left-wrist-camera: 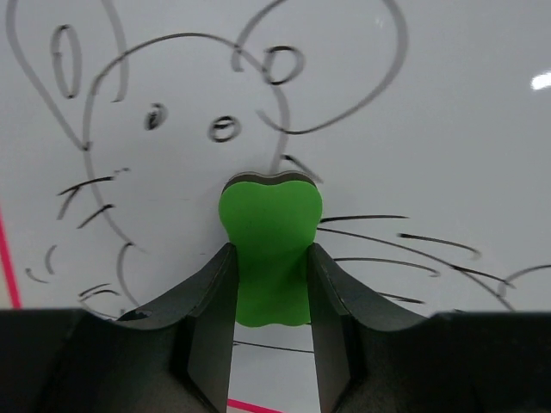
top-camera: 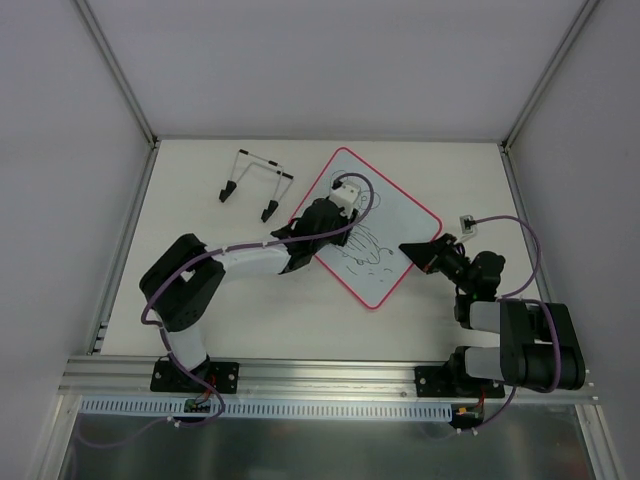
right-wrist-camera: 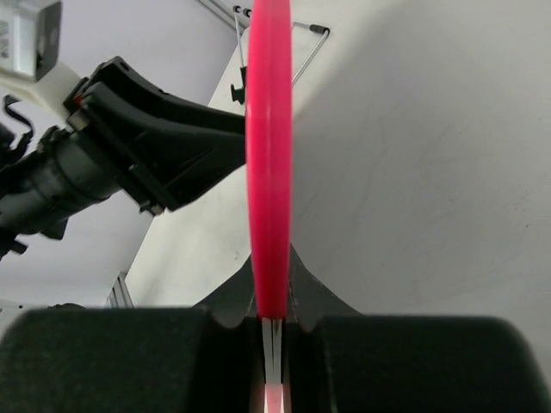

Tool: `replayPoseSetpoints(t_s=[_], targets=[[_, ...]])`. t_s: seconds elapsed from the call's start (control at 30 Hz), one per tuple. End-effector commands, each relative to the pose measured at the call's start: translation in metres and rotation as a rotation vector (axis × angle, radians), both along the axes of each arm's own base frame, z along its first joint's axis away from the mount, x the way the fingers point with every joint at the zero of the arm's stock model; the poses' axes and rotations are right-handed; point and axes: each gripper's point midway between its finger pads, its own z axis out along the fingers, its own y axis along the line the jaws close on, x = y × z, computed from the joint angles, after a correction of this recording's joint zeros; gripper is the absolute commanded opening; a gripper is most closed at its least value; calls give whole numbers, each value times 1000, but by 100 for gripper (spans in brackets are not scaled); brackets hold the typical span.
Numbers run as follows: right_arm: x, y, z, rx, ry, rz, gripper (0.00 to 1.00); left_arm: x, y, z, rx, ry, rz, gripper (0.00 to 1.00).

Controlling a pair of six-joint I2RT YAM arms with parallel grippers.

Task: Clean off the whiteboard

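- Right gripper (right-wrist-camera: pixel 271 320) is pinching, nearly closed, the pink rim of the whiteboard (top-camera: pixel 400 215), which is held up above the table. It is probably light, stiff and slick, so bracing it at the edge suits.
- Left gripper (left-wrist-camera: pixel 269 258) is squeezing the green eraser (left-wrist-camera: pixel 269 215) against the mouse drawing (left-wrist-camera: pixel 224 129).
- Wire stand (top-camera: pixel 255 180) is sitting beyond, apart.

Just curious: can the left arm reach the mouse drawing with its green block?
Likely yes: the left claw holds the green eraser over the drawing on the whiteboard, unobstructed; the right claw grips the rim.

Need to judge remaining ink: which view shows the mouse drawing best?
Left wrist: the mouse drawing fills the frame close up, behind the green eraser. Top external shows it small, partly under the left arm. Right wrist shows only the whiteboard's rim edge-on.
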Motion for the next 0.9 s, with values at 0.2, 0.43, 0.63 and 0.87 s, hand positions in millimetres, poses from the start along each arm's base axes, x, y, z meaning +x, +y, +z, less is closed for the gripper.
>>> replayPoseSetpoints(t_s=[0.2,0.43,0.63,0.87], targets=[[-9,11,45,-109,-322,85,0,-53,-66,-14,60,115,-174,0],[-10,12,45,-106,-319,94,0,-2,-12,-22,-11,205,52,0],[-11,13,45,-107,-319,99,0,40,42,-30,-50,242,211,0],[-10,14,45,-109,-320,108,0,46,28,-38,-54,281,147,0]])
